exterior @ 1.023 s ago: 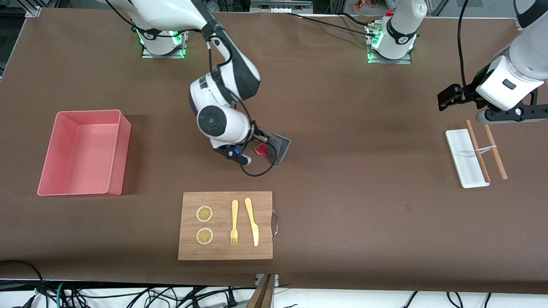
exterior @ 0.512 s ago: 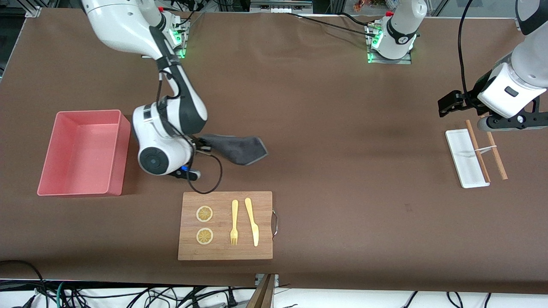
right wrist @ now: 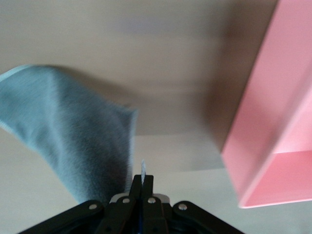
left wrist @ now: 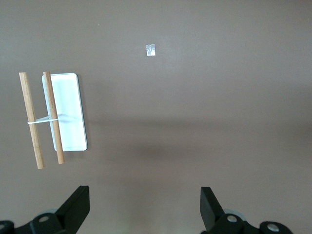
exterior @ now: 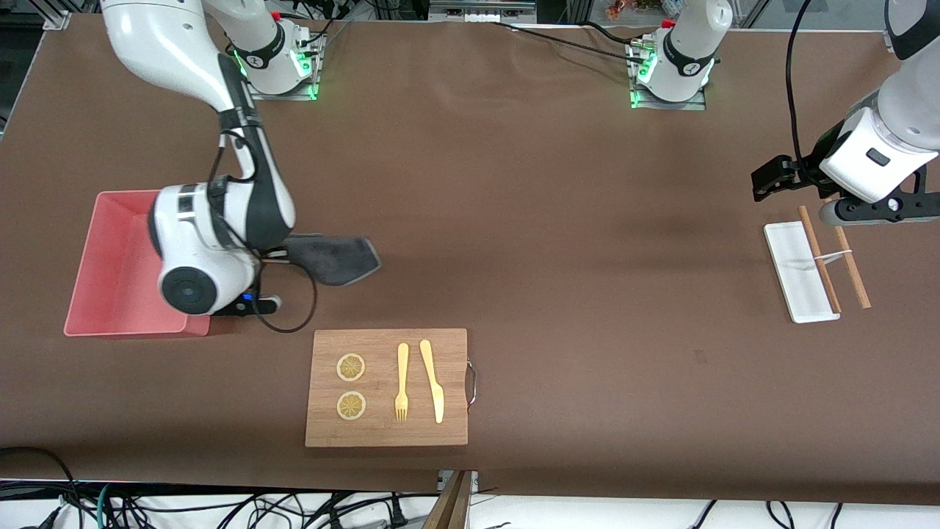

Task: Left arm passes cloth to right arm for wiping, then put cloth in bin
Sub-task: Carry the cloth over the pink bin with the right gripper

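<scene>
The right gripper [exterior: 270, 256] hangs just beside the bin [exterior: 110, 264], at the wall toward the board, its fingers pinched tight on one edge of the cloth [exterior: 332, 258]; the cloth trails out from the fingers toward the left arm's end, over the bare table [exterior: 558, 220]; the left gripper [exterior: 767, 176] waits, jaws spread wide, over the table near the white tray [exterior: 797, 275].

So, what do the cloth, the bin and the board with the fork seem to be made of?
The cloth, pinched in the right gripper, looks like soft napped fabric: matte, fuzzy, draping. The bin looks like moulded plastic: even pink, smooth walls, rounded corners. The board looks like wood or bamboo: tan, with fine grain lines.
</scene>
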Tool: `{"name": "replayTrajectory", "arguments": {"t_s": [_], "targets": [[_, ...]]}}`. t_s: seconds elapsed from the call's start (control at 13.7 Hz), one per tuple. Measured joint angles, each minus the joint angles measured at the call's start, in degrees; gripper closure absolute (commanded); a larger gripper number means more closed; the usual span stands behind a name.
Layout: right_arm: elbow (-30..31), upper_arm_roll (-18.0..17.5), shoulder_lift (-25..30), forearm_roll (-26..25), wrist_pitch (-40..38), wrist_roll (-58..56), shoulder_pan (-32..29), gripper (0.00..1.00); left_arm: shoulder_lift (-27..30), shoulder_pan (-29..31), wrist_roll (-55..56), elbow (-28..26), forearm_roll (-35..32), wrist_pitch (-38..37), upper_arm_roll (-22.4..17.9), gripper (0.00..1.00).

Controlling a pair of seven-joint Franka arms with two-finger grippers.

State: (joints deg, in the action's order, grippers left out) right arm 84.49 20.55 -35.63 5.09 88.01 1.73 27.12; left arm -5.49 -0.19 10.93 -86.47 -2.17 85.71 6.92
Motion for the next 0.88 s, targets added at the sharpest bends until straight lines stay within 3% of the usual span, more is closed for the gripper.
{"name": "replayTrajectory", "arguments": {"t_s": [0.22,0.44,0.58,0.88], "targets": [[-1.05,3.69,2.24,0.00,-1.41,-6.52,0.00,1.00,-0.01,0.00,0.00,0.03,0.00,0.00,0.00,0.00],[-4.78,6.33,5.31,-0.01,-8.68,-9.60,0.04,1.00,-0.04,0.00,0.00,0.06,0.00,0.00,0.00,0.00],[-7.56,7.26,7.69,-0.11,-12.97,-10.59,0.02,1.00,-0.05,0.00,0.00,0.08,0.00,0.00,0.00,0.00],[-8.91,7.52,14.70,-5.06,-18.03,-14.65,-2.67,1.00,-0.06,0.01,0.00,0.16,0.00,0.00,0.00,0.00]]}}
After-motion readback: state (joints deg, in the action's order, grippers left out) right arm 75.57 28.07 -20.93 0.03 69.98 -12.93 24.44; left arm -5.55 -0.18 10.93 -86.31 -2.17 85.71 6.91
